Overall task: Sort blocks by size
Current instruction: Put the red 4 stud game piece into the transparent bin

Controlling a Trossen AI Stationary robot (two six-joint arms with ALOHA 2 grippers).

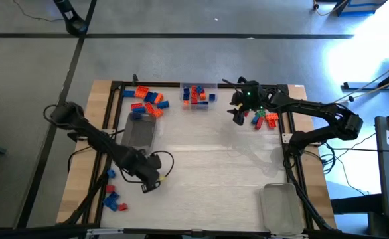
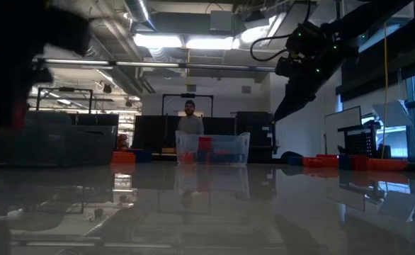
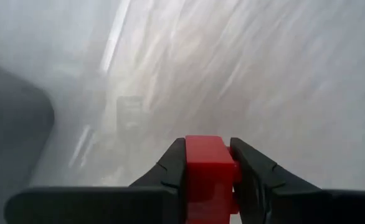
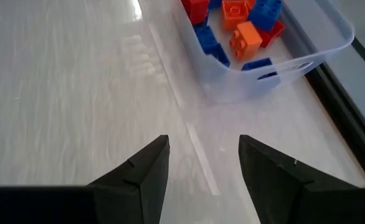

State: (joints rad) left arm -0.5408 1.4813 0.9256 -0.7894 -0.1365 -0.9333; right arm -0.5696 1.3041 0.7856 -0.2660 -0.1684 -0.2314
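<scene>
Left wrist view alone shows the left gripper [image 3: 208, 171] pinching a red block [image 3: 207, 177]. High view puts it lower left [image 1: 149, 186]. Right gripper [image 4: 204, 165] is spread, empty, near a clear tray [image 4: 332, 37].

The tabletop [image 4: 76, 93] is pale, smooth and glossy, throwing back streaks of light. A red block [image 3: 208, 171] looks like smooth, slightly shiny plastic between matt black fingers [image 3: 170, 171]. The tray [image 4: 332, 43] is clear, thin plastic holding glossy studded blocks [image 4: 245, 37].

Dark jointed arms, black cables
</scene>
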